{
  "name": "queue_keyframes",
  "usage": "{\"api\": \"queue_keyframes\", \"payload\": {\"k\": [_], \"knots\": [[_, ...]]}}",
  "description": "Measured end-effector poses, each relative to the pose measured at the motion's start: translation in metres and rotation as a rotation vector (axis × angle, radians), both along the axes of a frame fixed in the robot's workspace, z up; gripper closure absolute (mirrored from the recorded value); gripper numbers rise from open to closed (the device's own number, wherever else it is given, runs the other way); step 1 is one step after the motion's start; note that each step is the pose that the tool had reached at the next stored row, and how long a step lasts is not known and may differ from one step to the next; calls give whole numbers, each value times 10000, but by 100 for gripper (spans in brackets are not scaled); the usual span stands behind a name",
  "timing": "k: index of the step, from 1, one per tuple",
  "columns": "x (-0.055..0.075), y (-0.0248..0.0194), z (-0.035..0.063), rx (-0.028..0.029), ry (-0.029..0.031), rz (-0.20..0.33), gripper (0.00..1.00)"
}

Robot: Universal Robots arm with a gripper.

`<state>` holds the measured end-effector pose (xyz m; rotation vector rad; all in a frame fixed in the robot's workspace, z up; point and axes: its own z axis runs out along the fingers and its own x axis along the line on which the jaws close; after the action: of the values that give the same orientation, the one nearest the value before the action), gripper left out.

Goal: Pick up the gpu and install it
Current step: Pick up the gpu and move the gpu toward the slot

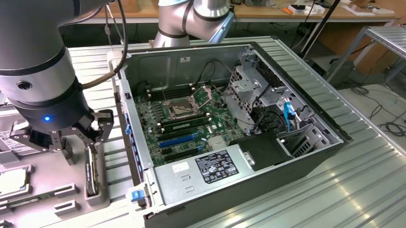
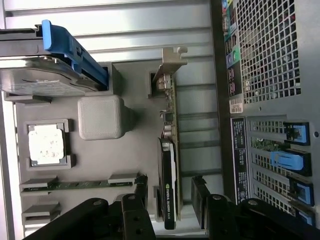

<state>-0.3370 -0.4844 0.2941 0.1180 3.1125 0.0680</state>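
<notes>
The gpu (image 2: 169,165) stands on its edge in a slot of the grey parts holder (image 2: 100,117), with its silver end bracket (image 2: 170,65) at the far end from my fingers. My gripper (image 2: 170,200) is open and straddles the card's fan end. One finger (image 2: 141,200) stands on each side, with a small gap to the card. In the exterior view the gripper (image 1: 82,140) hangs just above the thin black gpu (image 1: 93,171), at the left of the open computer case (image 1: 304,156).
On the holder lie a hard drive with a blue clip (image 2: 50,65), a processor chip (image 2: 46,145) and a memory stick (image 2: 75,185). The case's rear grille (image 2: 270,50) stands close beside the card. Inside the case are the motherboard (image 1: 184,118), blue card slots (image 1: 174,140) and the power supply (image 1: 203,168).
</notes>
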Motion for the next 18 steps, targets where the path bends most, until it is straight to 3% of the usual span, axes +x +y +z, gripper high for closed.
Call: {"api": "queue_keyframes", "payload": {"k": [7, 18], "knots": [[0, -4, -107, 1, 0, 0, 52], [4, -8, -369, 0, 0, 0, 52]]}}
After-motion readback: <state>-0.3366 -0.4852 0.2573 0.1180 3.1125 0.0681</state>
